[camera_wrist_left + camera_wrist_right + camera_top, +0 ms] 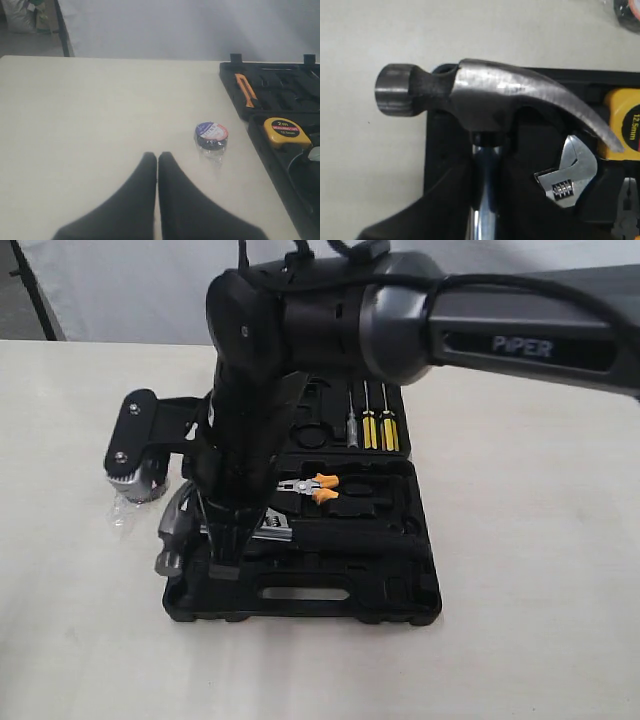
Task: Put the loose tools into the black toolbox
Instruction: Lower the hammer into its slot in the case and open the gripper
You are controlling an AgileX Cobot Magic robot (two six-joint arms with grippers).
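right end effector clamps hammer; left end effector closed, empty; arm reads "piper".

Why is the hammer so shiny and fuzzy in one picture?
Right wrist view: the hammer sits very close to the camera, so it looks soft, and light glints off its steel head. Left wrist view: the left gripper is dark and blurry; the tape roll looks sharper.

We see a steel claw hammer, head overhanging the edge of the open black toolbox, a silver adjustable wrench inside beside it, and 1 wrapped tape roll outside nearby.
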